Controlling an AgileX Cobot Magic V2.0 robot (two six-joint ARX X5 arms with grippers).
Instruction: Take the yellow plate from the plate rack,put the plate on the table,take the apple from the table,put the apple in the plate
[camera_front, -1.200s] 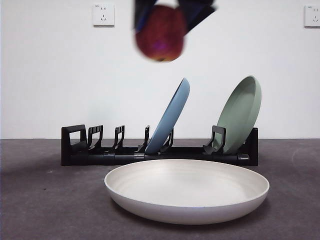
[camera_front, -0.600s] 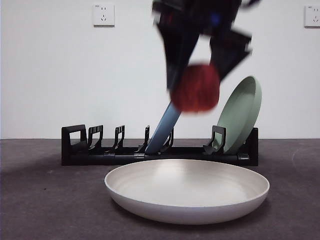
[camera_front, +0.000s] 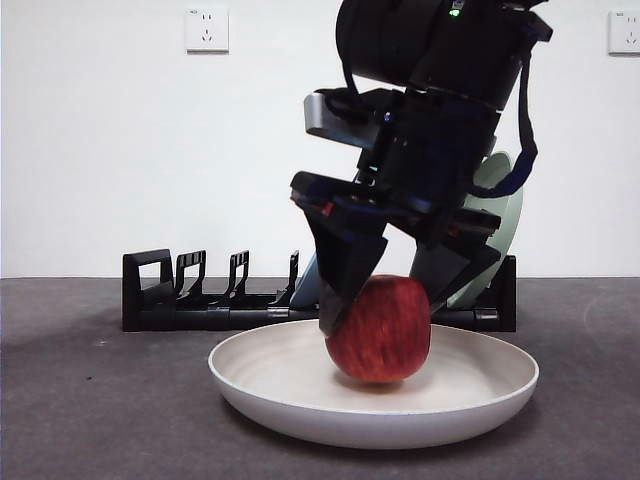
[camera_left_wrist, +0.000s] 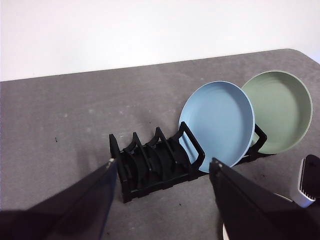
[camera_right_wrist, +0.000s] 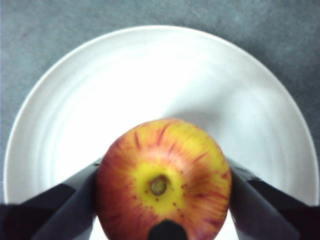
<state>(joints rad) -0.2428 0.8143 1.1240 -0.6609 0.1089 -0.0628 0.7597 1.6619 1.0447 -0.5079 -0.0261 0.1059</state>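
My left claw (camera_left_wrist: 162, 200) hangs spread and empty high over the bench, short of the plate rack (camera_front: 230, 300). My right claw (camera_front: 385, 300) grips the apple (camera_front: 380, 330) on both sides, low inside the yellow plate (camera_front: 280, 385) on the bench (camera_front: 90, 400).

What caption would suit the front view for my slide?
Right gripper lowers the apple into the yellow plate, plate rack behind.

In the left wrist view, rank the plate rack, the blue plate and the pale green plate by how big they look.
1. The plate rack, longest across.
2. and 3. The blue plate and the pale green plate look about equal; the blue one covers part of the green and stands nearer, so I won't rank them.
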